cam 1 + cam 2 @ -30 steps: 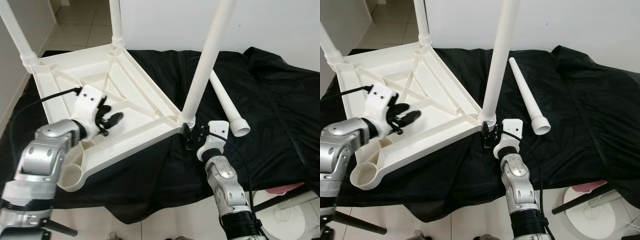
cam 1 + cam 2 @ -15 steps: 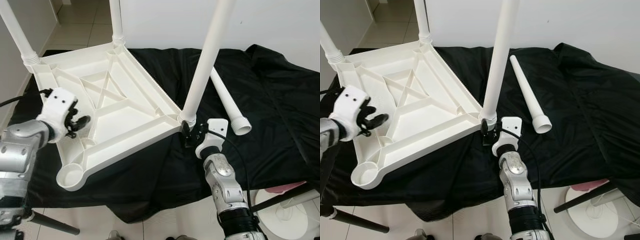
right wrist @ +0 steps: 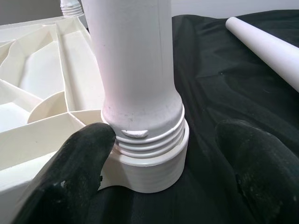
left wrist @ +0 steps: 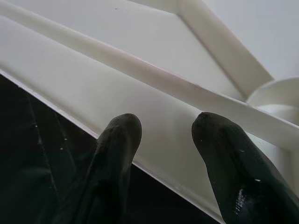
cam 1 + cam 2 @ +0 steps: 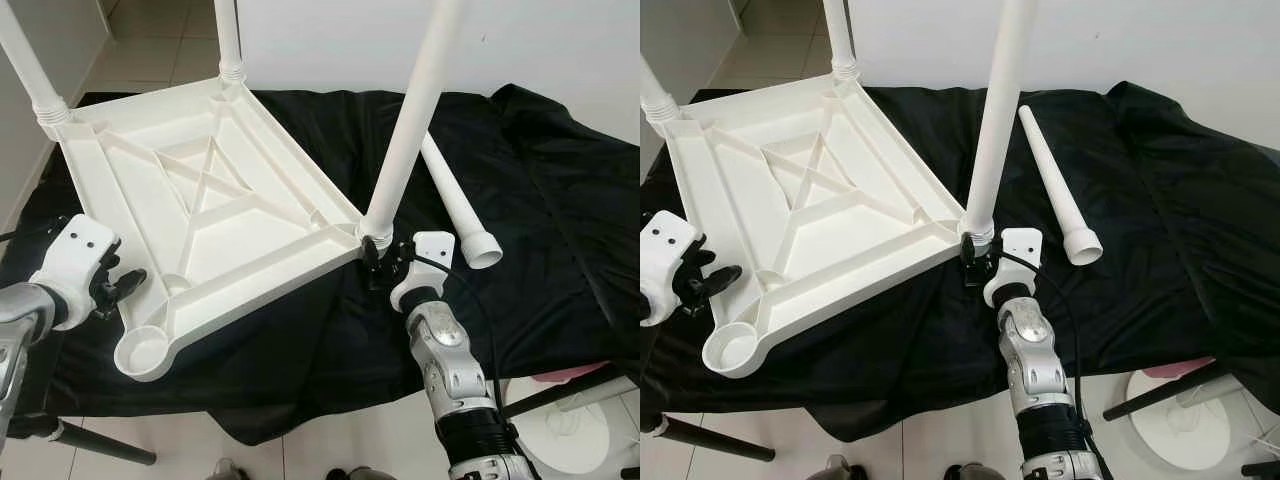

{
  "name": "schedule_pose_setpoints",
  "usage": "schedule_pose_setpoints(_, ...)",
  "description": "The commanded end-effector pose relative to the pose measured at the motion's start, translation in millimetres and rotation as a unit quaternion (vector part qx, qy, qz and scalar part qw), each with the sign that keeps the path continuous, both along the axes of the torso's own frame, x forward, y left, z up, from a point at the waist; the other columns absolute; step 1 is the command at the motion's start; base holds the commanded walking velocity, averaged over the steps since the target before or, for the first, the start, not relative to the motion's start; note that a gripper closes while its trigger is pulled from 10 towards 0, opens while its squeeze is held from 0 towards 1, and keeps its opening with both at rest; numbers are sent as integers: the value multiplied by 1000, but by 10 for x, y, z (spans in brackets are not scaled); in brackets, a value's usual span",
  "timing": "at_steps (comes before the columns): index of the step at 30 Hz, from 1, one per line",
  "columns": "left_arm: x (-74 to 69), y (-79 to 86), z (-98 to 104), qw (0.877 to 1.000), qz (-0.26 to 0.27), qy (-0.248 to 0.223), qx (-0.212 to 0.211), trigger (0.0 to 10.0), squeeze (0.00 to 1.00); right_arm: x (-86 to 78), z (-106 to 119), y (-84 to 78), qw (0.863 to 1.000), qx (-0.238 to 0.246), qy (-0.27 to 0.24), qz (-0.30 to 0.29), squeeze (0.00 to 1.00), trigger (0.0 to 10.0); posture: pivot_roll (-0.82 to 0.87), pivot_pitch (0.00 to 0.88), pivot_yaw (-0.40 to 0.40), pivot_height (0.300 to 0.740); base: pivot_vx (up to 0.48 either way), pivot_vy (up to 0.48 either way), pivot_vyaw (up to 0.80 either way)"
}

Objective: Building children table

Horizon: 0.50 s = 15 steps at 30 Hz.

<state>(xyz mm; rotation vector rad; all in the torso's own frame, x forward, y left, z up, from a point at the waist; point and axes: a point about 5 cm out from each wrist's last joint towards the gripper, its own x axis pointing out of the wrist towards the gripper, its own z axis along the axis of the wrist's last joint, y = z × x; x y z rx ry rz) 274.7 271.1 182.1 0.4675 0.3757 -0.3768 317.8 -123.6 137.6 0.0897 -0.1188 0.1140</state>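
Observation:
The white plastic table top (image 5: 205,215) lies upside down on a black cloth (image 5: 540,230). Three white legs stand screwed into its corners: far left (image 5: 30,75), far middle (image 5: 228,40) and near right (image 5: 410,130). The near left socket (image 5: 140,352) holds nothing. A loose leg (image 5: 455,205) lies on the cloth to the right. My left gripper (image 5: 125,283) is open just outside the top's left rim (image 4: 154,154), fingers pointing at it. My right gripper (image 5: 378,262) is open, with one finger (image 3: 70,172) on each side of the near right leg's threaded base (image 3: 145,135).
The cloth's front edge hangs over tiled floor. A round white stand base (image 5: 575,440) and a pink item (image 5: 570,378) sit at the bottom right. A black tripod leg (image 5: 90,445) crosses the floor at the bottom left. A white wall (image 5: 560,45) is behind.
My left gripper has pulled back from over the table's ribbed underside to outside its left rim. The right gripper has stayed at the leg's base.

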Motion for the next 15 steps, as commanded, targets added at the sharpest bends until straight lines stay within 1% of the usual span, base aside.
schedule_pose_setpoints(1,-62,-166,-115,998,-44,34,-5,10000,0,48,-33,-57,1000,-4,8,-9,0,10000,37,135,-54,740,0,0,0)
schedule_pose_setpoints(2,-62,-166,-115,998,-44,34,-5,10000,0,48,-33,-57,1000,-4,8,-9,0,10000,37,135,-54,740,0,0,0)
schedule_pose_setpoints(3,-80,-224,-139,998,-57,39,-6,10000,0,66,-27,-67,1000,-4,8,-11,0,10000,37,135,-54,740,0,0,0)
schedule_pose_setpoints(4,-104,-347,-169,996,-81,44,-7,10000,0,96,-12,-91,1000,-5,6,-14,0,10000,35,133,-53,740,0,0,0)
schedule_pose_setpoints(6,-143,-525,-199,992,-113,49,-15,10000,0,134,9,-136,1000,-9,2,-21,0,10000,37,132,-52,740,0,0,0)
schedule_pose_setpoints(8,-165,-668,-215,989,-134,51,-30,10000,0,160,20,-188,999,-11,0,-30,0,10000,34,128,-48,740,0,0,0)
schedule_pose_setpoints(9,-165,-668,-215,989,-134,51,-30,10000,0,160,20,-188,999,-11,0,-30,0,10000,34,128,-48,740,0,0,0)
schedule_pose_setpoints(10,-187,-846,-239,985,-161,53,-41,10000,0,191,30,-244,999,-11,0,-36,0,10000,34,128,-48,740,0,0,0)
schedule_pose_setpoints(13,-215,-1143,-274,975,-208,54,-53,10000,0,246,40,-307,999,-12,0,-41,0,10000,30,125,-43,740,0,0,0)
schedule_pose_setpoints(14,-219,-1185,-276,974,-213,54,-56,10000,0,256,40,-314,999,-12,0,-42,0,10000,30,125,-43,740,0,0,0)
schedule_pose_setpoints(15,-219,-1185,-276,974,-213,54,-56,10000,0,256,40,-314,999,-12,0,-42,0,10000,30,125,-43,740,0,0,0)
